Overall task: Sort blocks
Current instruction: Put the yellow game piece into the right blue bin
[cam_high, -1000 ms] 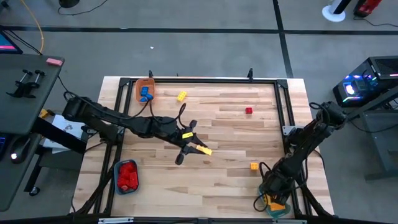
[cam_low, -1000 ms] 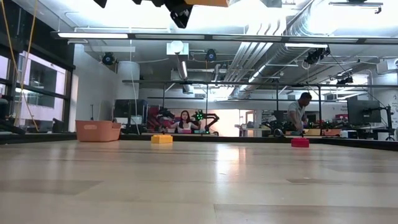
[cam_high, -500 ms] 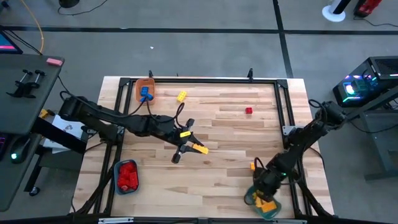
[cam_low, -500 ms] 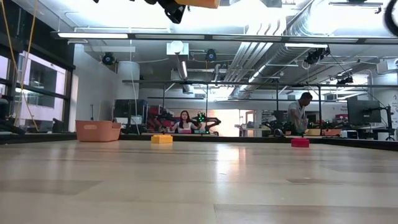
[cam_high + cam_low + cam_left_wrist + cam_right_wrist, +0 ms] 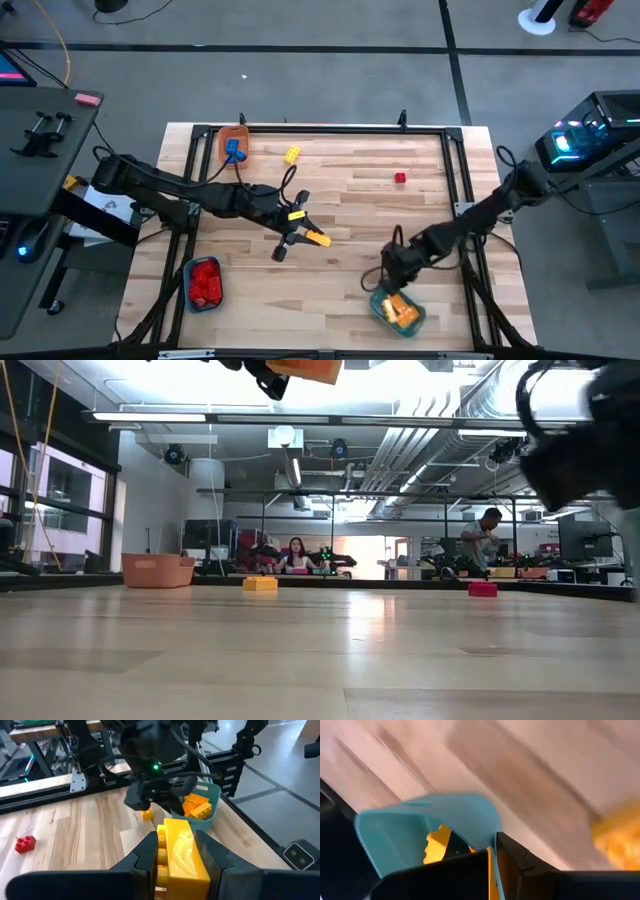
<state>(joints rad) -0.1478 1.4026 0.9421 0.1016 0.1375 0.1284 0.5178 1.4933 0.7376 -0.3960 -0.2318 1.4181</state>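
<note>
Mid-table: I see both arms engaged.
Right gripper [image 5: 392,290], lower right, pinches the teal tray [image 5: 400,312] rim; left gripper [image 5: 300,233], centre frame, clamps a yellow block [image 5: 177,852] above the table [image 5: 350,200].

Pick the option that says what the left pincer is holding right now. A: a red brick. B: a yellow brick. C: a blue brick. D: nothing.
B: the left wrist view shows a yellow brick clamped between the left pincer's fingers, and the high view shows the same brick at that pincer over the middle of the table.
</note>
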